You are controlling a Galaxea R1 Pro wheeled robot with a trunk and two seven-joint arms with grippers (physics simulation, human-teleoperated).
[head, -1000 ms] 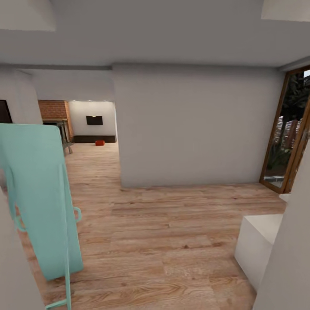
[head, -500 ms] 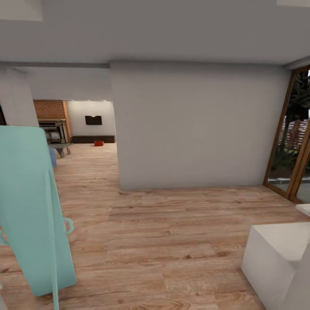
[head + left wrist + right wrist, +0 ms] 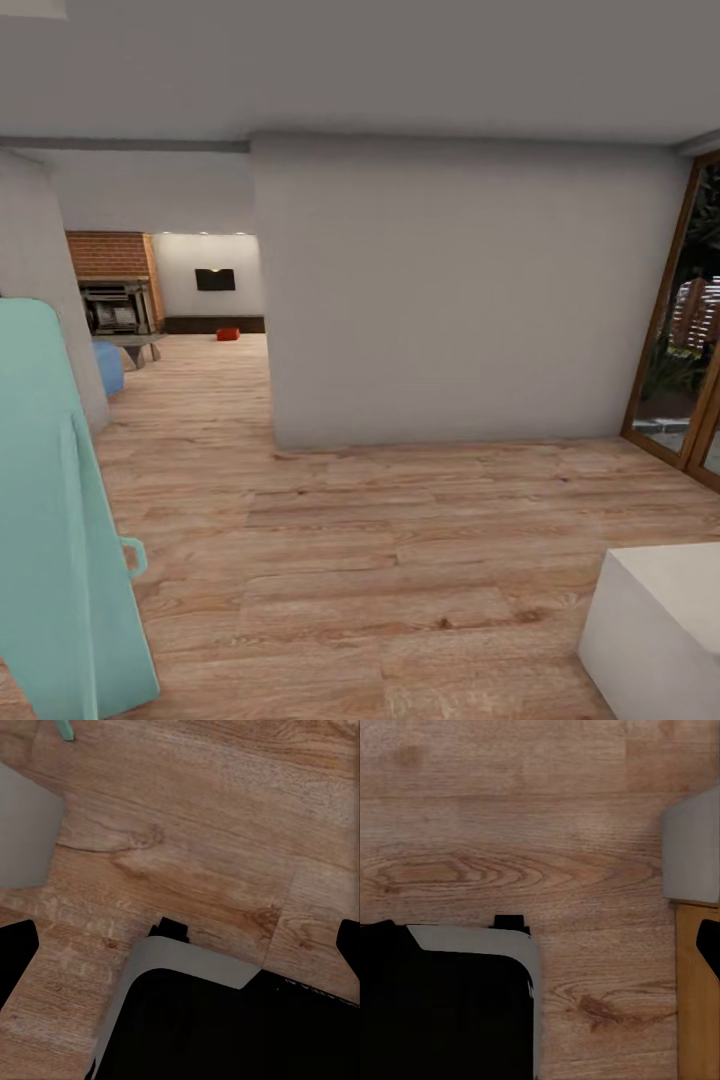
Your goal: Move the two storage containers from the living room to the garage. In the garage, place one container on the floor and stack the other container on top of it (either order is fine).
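Left gripper [image 3: 180, 945]: black fingertips sit at opposite edges of the left wrist view, spread wide, nothing between them. Below it lies the light wood plank floor [image 3: 187, 832] and the grey-rimmed black robot base [image 3: 225, 1020]. A grey slab, probably a wall foot, sits to one side.

Right gripper [image 3: 540, 937]: one dark fingertip [image 3: 709, 937] shows at the frame edge; the other merges with the black base, so the jaw state cannot be told. It hangs over plank floor, with a grey block [image 3: 694, 851] and an orange-brown wooden strip [image 3: 697, 990] alongside.

Head view: a tall turquoise panel [image 3: 50, 520] with a small loop handle stands close at the left. A white box [image 3: 655, 620] sits at lower right. Ahead, a white wall [image 3: 450, 290] blocks the middle of the view; a wood-framed glass door [image 3: 690, 310] stands at its right.

Left of the wall an opening leads to the living room [image 3: 190, 300]: red brick fireplace [image 3: 110, 280], black TV [image 3: 215, 279] on the far wall, a long low dark bench [image 3: 215, 324] beneath it. One small orange-red storage container [image 3: 228, 334] rests on the floor just in front of the bench, far away from the robot. A blue object [image 3: 108, 365] lies near the fireplace.
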